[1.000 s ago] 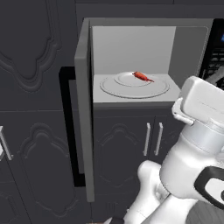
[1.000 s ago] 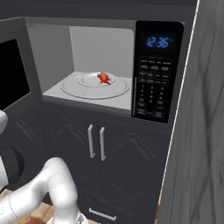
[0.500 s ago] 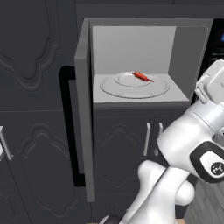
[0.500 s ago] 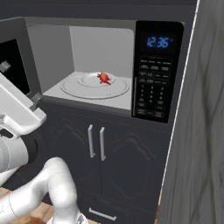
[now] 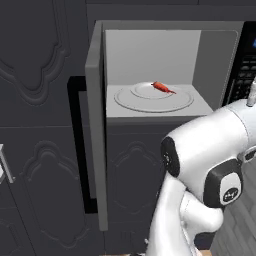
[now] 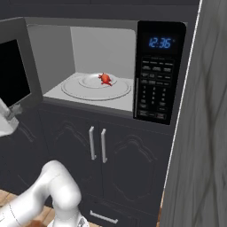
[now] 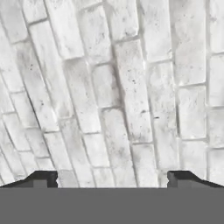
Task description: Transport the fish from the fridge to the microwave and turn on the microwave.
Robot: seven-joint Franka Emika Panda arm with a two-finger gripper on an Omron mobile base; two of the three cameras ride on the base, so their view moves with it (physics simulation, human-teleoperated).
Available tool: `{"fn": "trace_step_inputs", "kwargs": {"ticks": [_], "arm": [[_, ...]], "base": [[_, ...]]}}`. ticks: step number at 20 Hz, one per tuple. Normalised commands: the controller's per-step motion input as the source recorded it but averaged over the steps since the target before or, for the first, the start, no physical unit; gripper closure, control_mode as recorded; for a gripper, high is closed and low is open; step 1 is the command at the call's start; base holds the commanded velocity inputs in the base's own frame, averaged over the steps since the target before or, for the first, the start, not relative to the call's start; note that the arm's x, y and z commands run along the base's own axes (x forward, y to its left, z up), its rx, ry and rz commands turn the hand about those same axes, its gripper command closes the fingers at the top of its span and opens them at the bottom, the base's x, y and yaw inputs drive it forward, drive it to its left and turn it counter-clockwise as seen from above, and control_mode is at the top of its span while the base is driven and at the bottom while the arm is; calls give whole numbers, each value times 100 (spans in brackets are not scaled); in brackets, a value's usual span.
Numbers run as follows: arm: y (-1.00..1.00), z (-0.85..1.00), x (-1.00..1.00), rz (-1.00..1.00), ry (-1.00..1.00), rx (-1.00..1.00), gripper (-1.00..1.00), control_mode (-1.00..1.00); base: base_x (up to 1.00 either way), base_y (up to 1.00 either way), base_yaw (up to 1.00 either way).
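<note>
The gripper [image 7: 112, 179] is standing wide apart with nothing between its fingertips [image 7: 41, 178], and it is facing a pale brick wall [image 7: 118, 87]; in the left base view the white arm [image 5: 210, 160] is bulking large in the foreground, covering the lower right of the cabinets and part of the keypad side. Beyond it, the microwave [image 6: 159, 71] is sitting with its door [image 5: 96, 125] swung wide open to the left, edge-on, its black handle [image 5: 80, 150] facing outward; below it a dark cabinet [image 6: 115, 159] is showing two pale handles [image 6: 97, 144]. Inside, the fish [image 6: 105, 78] is lying on a small white plate on the round turntable [image 6: 75, 88], toward the plate's right edge. To the right the keypad [image 6: 155, 93] is glowing with a blue clock [image 6: 159, 42]; a grey panel [image 6: 204, 133] is rising just beside it.
</note>
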Motion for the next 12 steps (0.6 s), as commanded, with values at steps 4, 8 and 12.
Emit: {"fn": "trace_step_inputs", "kwargs": {"ticks": [4,8,12], "arm": [[82,-1,-100,14,-3,60,-100,-100],[19,-3,-85,16,-1,72,-100,-100],[4,-19,-71,15,0,71,-100,-100]], "base": [[0,0,0],[0,0,0],[0,0,0]]}}
